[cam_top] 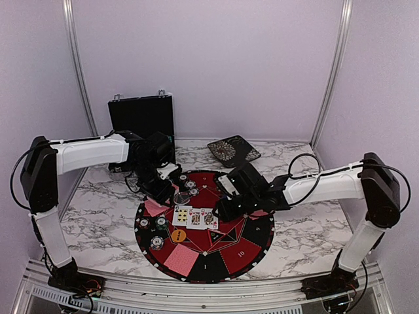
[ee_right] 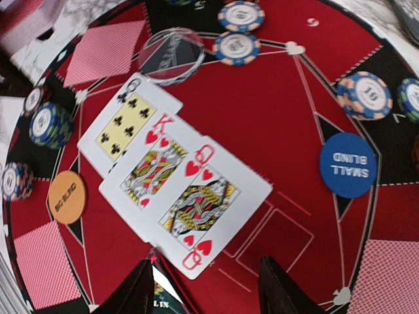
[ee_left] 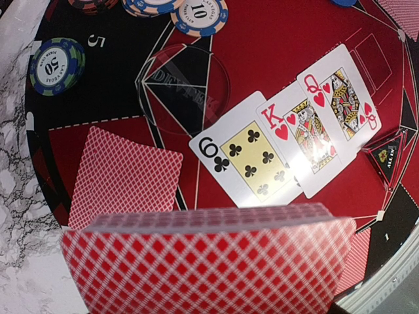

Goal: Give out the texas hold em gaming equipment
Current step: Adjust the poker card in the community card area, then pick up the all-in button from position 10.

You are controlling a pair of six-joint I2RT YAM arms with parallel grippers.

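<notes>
My left gripper [cam_top: 160, 188] is shut on a deck of red-backed cards [ee_left: 209, 261] over the left side of the mat; the deck hides its fingers. Three cards lie face up in an overlapping row: six of clubs [ee_left: 249, 160], king of hearts [ee_left: 298, 140] and queen of hearts [ee_right: 196, 206]. My right gripper [ee_right: 206, 293] hangs open just short of the queen's near corner, with nothing between its fingers. Around them lie a clear disc [ee_right: 171, 55], a blue small-blind disc [ee_right: 347, 165], an orange big-blind disc [ee_right: 67, 196], striped chips [ee_right: 236, 29] and face-down cards [ee_left: 121, 176].
Everything sits on the round red-and-black mat [cam_top: 216, 258] on a marble table. A black case [cam_top: 141, 116] stands open at the back left, and a dark patterned board [cam_top: 233, 151] lies at the back centre. A triangular all-in marker [ee_right: 154, 299] lies on the mat below my right gripper.
</notes>
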